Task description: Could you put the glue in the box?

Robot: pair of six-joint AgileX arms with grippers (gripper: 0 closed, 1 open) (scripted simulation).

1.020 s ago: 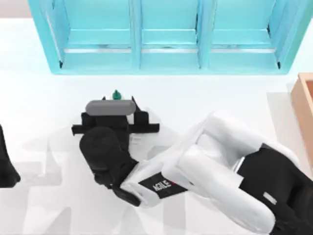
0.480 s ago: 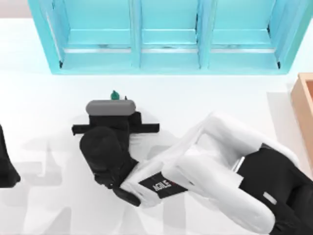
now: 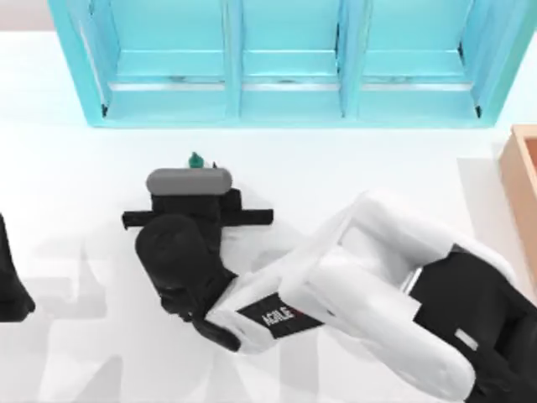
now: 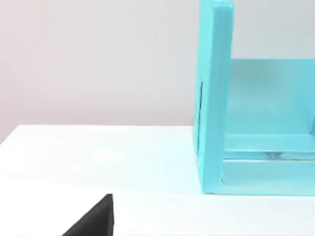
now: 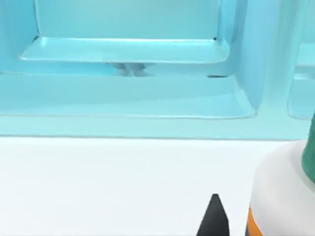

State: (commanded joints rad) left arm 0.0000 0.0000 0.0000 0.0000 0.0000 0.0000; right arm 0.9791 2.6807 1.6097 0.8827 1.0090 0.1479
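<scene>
The glue [image 3: 197, 160] is being stood before the shelf [image 3: 285, 63], in the right gripper [image 3: 195, 168], whose jaws have closed around it. Its white body and orange label [image 5: 283, 196] are being shown close up by the right wrist view. The box [image 3: 522, 180] is being seen at the table's right edge, the left arm [image 3: 10, 281] at its left.

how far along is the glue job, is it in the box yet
Not yet. Done: the right gripper has reached the glue, in front of the blue shelf. In hand: gripping the bottle; the jaws have closed around it. Left: carrying it to the box at the table's right edge. The left arm sits parked at the left.
</scene>
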